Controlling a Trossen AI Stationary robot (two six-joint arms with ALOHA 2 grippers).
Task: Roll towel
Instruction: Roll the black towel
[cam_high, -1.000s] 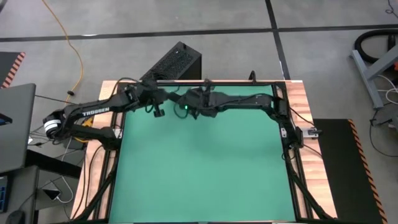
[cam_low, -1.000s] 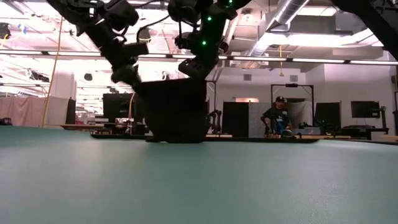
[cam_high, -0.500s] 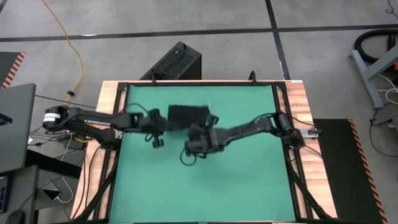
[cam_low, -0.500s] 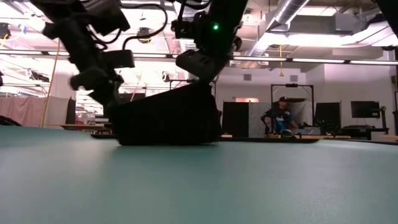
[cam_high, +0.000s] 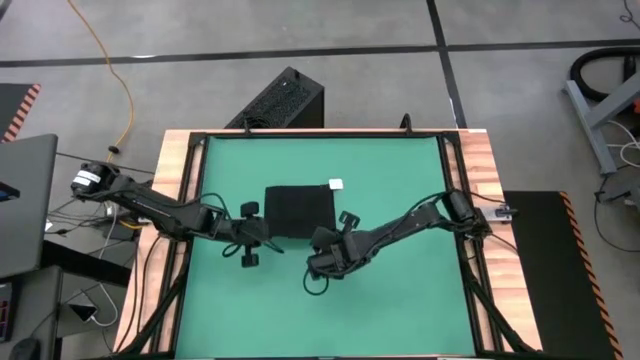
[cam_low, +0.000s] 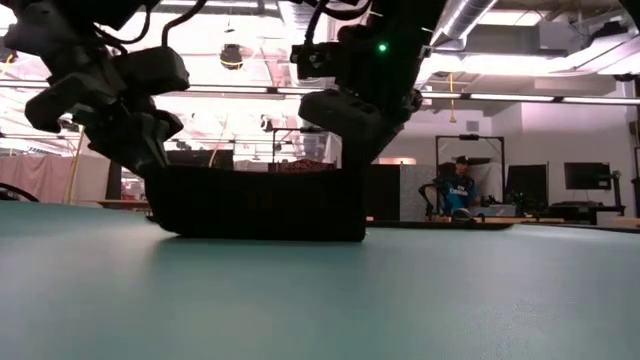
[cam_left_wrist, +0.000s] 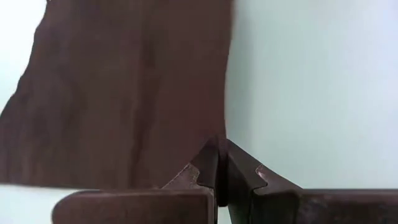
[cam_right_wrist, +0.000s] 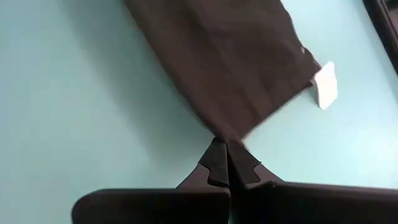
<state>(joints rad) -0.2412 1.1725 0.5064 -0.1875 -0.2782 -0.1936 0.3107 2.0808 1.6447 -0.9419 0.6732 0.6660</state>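
The black towel (cam_high: 298, 208) lies spread as a square on the green table, a little toward the far side of the middle. Its white tag (cam_high: 335, 184) is at the far right corner. My left gripper (cam_high: 270, 239) is shut at the towel's near left corner. My right gripper (cam_high: 324, 240) is shut at its near right corner. In the low view the towel (cam_low: 255, 205) stands as a broad dark sheet. Its near edge is raised between the left gripper (cam_low: 150, 160) and the right gripper (cam_low: 352, 150), and its far part is on the table. My left gripper pinches the towel's near left corner (cam_left_wrist: 211, 138) between its two shut fingers, coming from the table's left. The corner is held a little above the table and the rest trails away onto it. My right gripper pinches the towel's near right corner (cam_right_wrist: 225, 135) between its two shut fingers, coming from the table's right. The corner is raised and the cloth runs away from it toward the tag (cam_right_wrist: 325, 85).
A black frame rail (cam_high: 320, 133) runs around the green table. The black ribbed box (cam_high: 280, 100) stands on the floor beyond the far edge. A person (cam_low: 455, 188) is in the room behind. There is bare green surface (cam_high: 330, 310) on the near half.
Both grippers have carried the towel from the table's far edge toward the near edge, moving down. The towel hung bunched below them before. It is now spread out wide, its far part laid on the table.
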